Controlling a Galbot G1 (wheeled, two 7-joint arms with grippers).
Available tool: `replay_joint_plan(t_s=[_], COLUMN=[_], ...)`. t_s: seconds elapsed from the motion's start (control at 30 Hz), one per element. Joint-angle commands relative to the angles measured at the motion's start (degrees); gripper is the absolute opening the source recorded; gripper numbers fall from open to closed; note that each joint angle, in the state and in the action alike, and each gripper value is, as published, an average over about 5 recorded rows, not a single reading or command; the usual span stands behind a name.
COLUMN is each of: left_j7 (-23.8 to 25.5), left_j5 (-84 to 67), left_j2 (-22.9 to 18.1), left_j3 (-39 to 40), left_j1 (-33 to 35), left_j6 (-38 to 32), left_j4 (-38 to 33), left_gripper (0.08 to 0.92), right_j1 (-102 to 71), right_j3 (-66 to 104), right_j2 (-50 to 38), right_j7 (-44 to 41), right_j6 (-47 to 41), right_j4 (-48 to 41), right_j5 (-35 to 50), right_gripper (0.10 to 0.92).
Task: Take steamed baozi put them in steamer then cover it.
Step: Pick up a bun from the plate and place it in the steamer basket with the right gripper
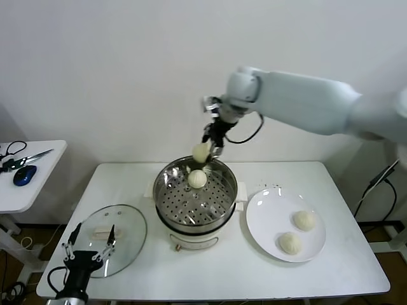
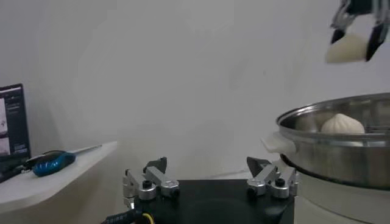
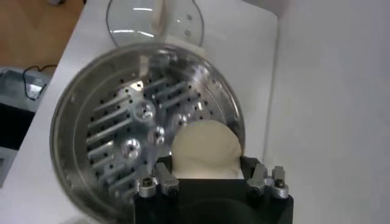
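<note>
a steamed baozi (image 1: 201,152) is held between the fingers of the right gripper (image 1: 212,147), which is closed on it above the far rim of the steamer (image 1: 165,190). in the right wrist view the held bun (image 3: 204,150) is seen over the perforated tray (image 3: 122,134). a second baozi (image 1: 197,178) lies on the tray toward its far side. two more baozi (image 1: 304,220) (image 1: 290,242) are left on the white plate (image 1: 267,216), just right of the steamer. the glass cover (image 1: 130,241) is laid flat on the white table (image 1: 254,273), left of and nearer than the steamer. the left gripper (image 1: 89,251) is kept at the near left edge, over the cover's near side, with its fingers spread wide and nothing held.
</note>
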Motion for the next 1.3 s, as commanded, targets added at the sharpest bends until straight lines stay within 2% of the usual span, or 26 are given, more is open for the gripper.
replay_joint_plan(t_s=[0.03,0.53,0.93,1.2,1.3], left_j7=[0.06,-0.09,-0.12,-0.17,-0.20], left_j5=[-0.06,-0.02,0.05,0.09,0.12], left_j2=[-0.06,-0.03,0.02,0.02,0.07], left_j3=[-0.12,-0.15,-0.14,-0.18,-0.19], left_j1=[0.62,0.12,-0.26,-0.27,-0.27], left_j6=[-0.33,-0.10,0.09,0.13,0.17], left_j4=[-0.48,0.13,0.23,0.16,0.10], left_gripper=[0.823,0.823,0.823,0.823,0.823], right_j1=[-6.24,-10.83,-11.36,-10.40,-8.89], right_j3=[-0.46,-1.71,-1.13,-0.88,-0.74], right_j2=[9.42,9.12,9.11,7.55,5.78], right_j7=[1.36,2.00,2.78,3.90,3.38], right_j6=[-0.80,-0.39,-0.57,-2.06,-2.21], right_j4=[-3.03,-3.90,-4.16,-1.76,0.13], right_j5=[0.05,-4.09,-4.23,-1.96,-1.39], right_gripper=[0.704,0.704,0.711,0.814,0.821])
